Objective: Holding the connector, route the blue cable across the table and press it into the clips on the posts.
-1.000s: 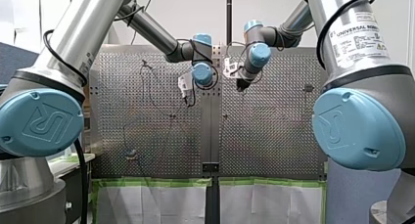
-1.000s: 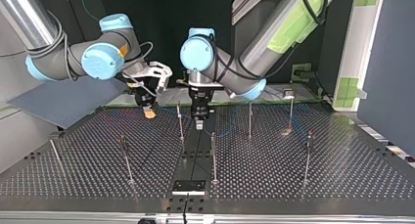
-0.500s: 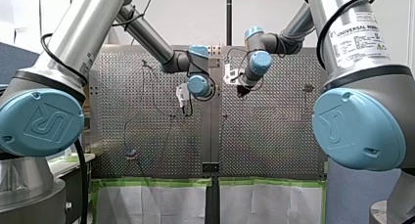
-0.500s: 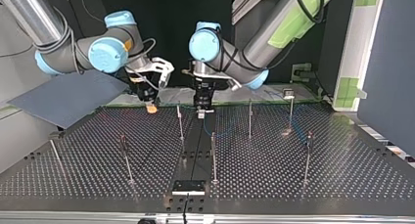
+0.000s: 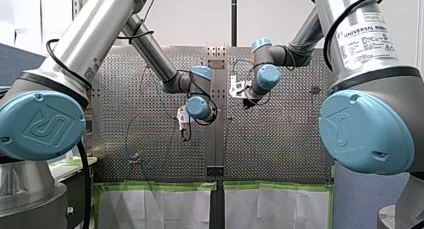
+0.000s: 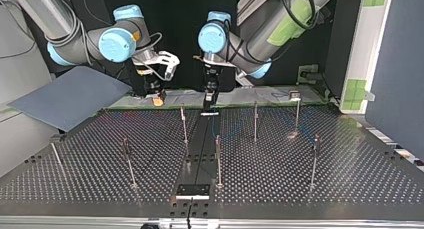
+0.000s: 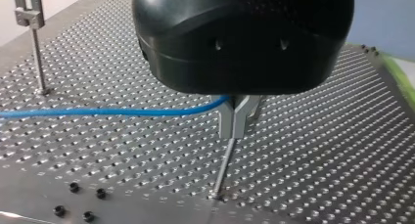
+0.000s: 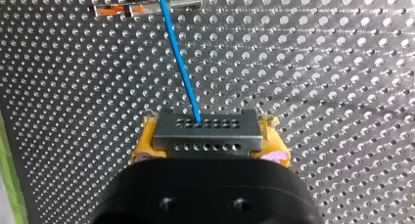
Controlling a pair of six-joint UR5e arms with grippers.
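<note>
In the right wrist view my right gripper point(image 8: 209, 146) is shut on the grey metal connector point(image 8: 205, 130), which sits between its yellow pads point(image 8: 143, 146). The blue cable point(image 8: 178, 62) leaves the connector and runs ahead over the perforated plate. In the left wrist view my left gripper point(image 7: 234, 132) is shut on the blue cable point(image 7: 112, 111), just above a thin post point(image 7: 223, 170). In the top view my right gripper point(image 6: 158, 99) and my left gripper point(image 6: 207, 107) hang close together near the table's far edge. The front view shows my left gripper point(image 5: 185, 131) and my right gripper point(image 5: 245, 102).
Several thin posts stand on the table point(image 6: 350, 179), among them post point(image 6: 184, 124), post point(image 6: 218, 159) and post point(image 6: 255, 120). A clip-topped post point(image 7: 32, 18) stands off to the side of my left gripper. A black plate point(image 6: 192, 190) sits at the near edge.
Both grippers have drawn back toward the top view's far edge. In the front view my left gripper has moved down and left, my right gripper slightly down. Both grips are unchanged.
</note>
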